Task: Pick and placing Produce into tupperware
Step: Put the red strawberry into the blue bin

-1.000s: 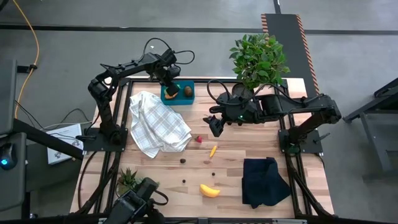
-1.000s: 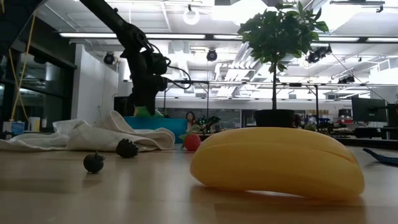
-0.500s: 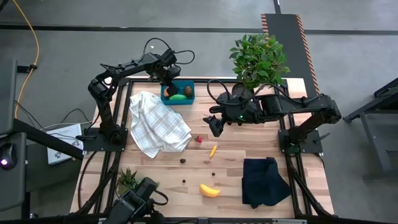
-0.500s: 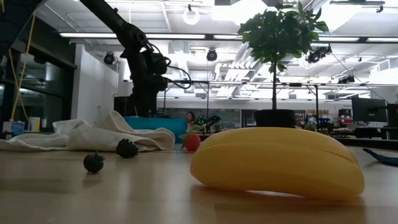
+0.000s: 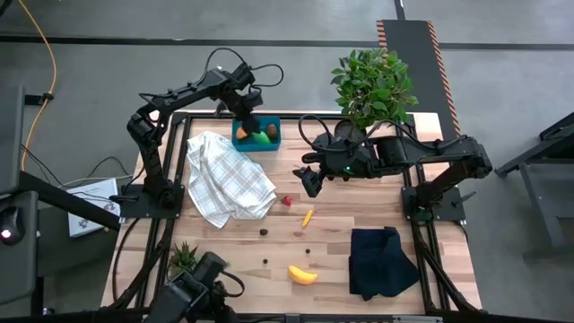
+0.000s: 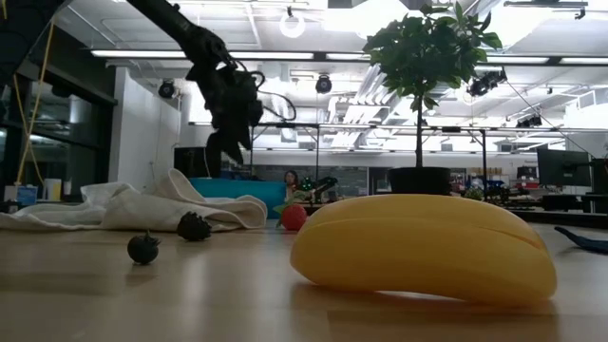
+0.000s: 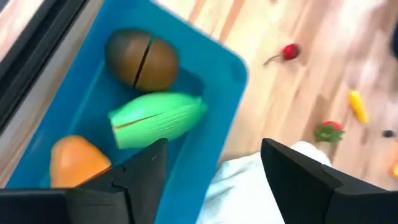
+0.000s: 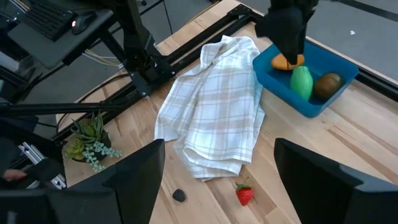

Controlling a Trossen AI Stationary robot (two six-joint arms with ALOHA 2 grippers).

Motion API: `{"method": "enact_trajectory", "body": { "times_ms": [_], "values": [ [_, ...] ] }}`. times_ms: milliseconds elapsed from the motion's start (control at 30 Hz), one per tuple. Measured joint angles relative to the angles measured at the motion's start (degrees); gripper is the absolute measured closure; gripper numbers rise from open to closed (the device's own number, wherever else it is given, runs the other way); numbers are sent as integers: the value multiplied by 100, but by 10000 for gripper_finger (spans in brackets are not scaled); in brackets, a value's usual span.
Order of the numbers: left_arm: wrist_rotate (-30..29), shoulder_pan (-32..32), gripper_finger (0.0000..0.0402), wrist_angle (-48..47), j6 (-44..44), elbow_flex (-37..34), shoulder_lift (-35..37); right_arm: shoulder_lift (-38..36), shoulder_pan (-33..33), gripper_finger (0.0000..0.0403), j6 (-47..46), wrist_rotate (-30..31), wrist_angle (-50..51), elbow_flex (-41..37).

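The teal tupperware (image 5: 256, 135) stands at the table's far edge. A brown kiwi (image 7: 142, 57), a green oval (image 7: 158, 118) and an orange piece (image 7: 78, 158) lie in it. My left gripper (image 7: 214, 158) hangs open above its near rim (image 7: 230, 62), holding nothing. My right gripper (image 5: 309, 184) waits open over the middle of the table. On the bare wood lie a strawberry (image 5: 287, 201), a small carrot (image 5: 308, 216), a banana (image 5: 302, 274) and several dark berries (image 5: 264, 231).
A white checked cloth (image 5: 229, 179) lies crumpled just near of the tupperware. A black folded cloth (image 5: 381, 260) is at the near right, a leafy bush (image 5: 375, 85) at the far right, and a small spiky plant (image 5: 184, 258) at the near left.
The green oval, which was at my left gripper's fingers over the tupperware, now lies inside it between the orange piece and the kiwi. My left gripper has let it go, risen clear of the box and tipped a little. My right arm has kept still.
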State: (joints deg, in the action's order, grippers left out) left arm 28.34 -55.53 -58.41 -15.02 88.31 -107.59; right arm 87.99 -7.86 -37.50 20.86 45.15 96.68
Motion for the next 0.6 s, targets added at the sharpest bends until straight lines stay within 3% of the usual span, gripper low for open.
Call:
{"method": "enact_trajectory", "body": {
  "times_ms": [67,300,433,600],
  "values": [
    [219,0,165,-177,-90,167,0,1,1,110,0,0,0,0],
    [1787,7,184,-652,-409,400,9,2,0,110,27,1,0,0],
    [2204,124,191,-1226,-938,400,9,2,0,110,60,2,2,0],
    [2310,453,204,-1732,-1450,398,164,2,-4,110,154,0,2,0]
  ]
}}
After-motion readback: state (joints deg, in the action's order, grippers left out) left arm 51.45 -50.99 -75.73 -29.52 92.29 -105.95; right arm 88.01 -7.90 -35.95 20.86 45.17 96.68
